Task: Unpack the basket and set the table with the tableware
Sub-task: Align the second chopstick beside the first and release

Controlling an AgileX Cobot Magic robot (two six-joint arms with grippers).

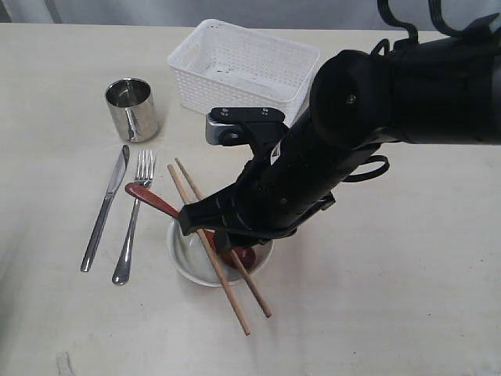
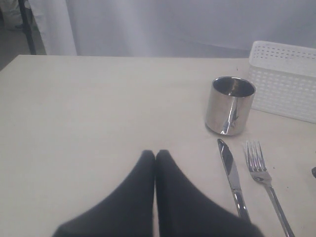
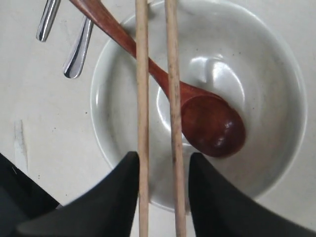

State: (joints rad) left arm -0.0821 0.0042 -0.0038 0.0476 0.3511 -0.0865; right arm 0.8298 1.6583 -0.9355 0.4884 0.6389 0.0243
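Pale beige table (image 1: 407, 298) with a faint grain, grey curtain behind it in the left wrist view.

Containers first. White mesh basket (image 1: 235, 94) sits at the far edge of the table; I can't tell from this angle what's on its floor. The steel cup (image 1: 132, 110) stands upright to the left of the basket, and the left wrist view only shows reflections inside it. The pale speckled bowl (image 1: 188, 262) is near the middle of the table. The wooden spoon (image 3: 212, 123) has its head down in the bowl and its handle leaning out over the rim toward the fork (image 1: 135, 219). The chopsticks (image 1: 235, 290) lie side by side across the bowl, over the spoon. The knife (image 1: 106, 207) lies just left of the fork, both below the cup.

Grippers: the right gripper (image 3: 163, 160) hangs over the bowl with its jaws apart. Both chopsticks run between its fingers (image 3: 131, 170), with a gap showing on one side. The left gripper (image 2: 155, 154) only shows in its own wrist view, fingers pressed together on nothing, over bare table.

The exterior view hides part of the bowl behind the right arm. The right wrist view looks straight into it.
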